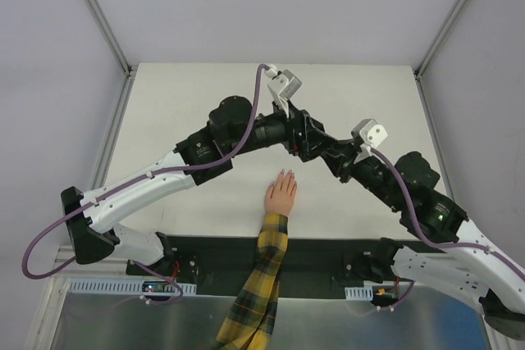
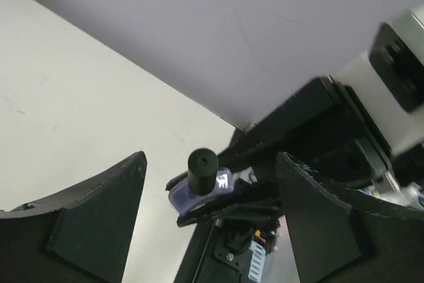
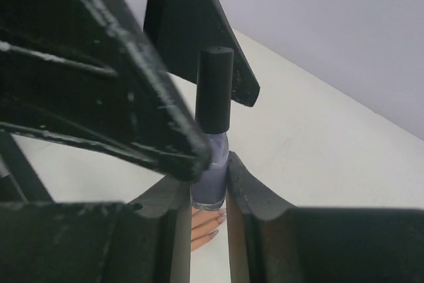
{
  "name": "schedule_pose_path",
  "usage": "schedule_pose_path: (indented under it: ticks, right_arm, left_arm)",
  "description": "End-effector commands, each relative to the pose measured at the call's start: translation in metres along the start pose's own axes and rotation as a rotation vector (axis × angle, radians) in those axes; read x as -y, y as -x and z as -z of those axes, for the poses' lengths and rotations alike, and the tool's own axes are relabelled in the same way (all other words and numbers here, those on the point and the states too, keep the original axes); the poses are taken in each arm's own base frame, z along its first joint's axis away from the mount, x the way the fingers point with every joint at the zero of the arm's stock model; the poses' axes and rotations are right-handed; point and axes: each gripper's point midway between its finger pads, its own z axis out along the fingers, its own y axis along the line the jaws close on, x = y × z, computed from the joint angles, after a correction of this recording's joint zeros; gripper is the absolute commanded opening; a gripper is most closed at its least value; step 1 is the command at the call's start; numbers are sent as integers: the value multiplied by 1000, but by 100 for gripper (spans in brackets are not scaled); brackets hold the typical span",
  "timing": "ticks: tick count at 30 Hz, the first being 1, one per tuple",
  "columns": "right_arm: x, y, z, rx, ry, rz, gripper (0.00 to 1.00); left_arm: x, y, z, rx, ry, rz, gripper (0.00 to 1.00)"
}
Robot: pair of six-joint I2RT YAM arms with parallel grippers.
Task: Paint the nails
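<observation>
Right wrist view: right tool (image 3: 211, 182) clamps a small purple bottle (image 3: 211, 164); left tool (image 2: 211, 164) gapes either side of its black cap (image 3: 214, 87), not touching. The nails (image 3: 217, 221) lie below on a hand (image 1: 280, 194) at the surface's (image 1: 205, 104) near middle: tiny, hard, probably wanting brush-light contact, never a grip.

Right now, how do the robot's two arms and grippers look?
The left arm and right arm have white links near the base and black joints farther out. A purple cable runs along each. A pale camera mount sits on each wrist. The left gripper and right gripper have black, curved fingers, scuffed at the edges.
</observation>
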Motion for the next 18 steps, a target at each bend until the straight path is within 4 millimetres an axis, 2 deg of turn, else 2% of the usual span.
schedule_pose_path:
  ticks: [1,3,4,5,7,9,18]
  right_arm:
    - [-29,18,14,60,222,-74,0]
    - [-49,22,23,60,357,-121,0]
    - [-47,23,24,60,365,-158,0]
    - [-50,23,26,60,391,-174,0]
    - [-57,27,32,74,457,-190,0]
    - [-64,28,38,73,520,-219,0]
    - [-62,33,34,89,533,-271,0]
  left_arm:
    - [50,31,33,125,-324,-48,79]
    - [50,36,41,137,-392,2,80]
    - [54,26,46,95,-459,5,80]
    - [59,32,50,118,-502,-6,77]
    - [56,28,53,97,-538,28,72]
    - [63,25,57,81,-606,35,59]
    - [72,16,62,22,-699,60,45]
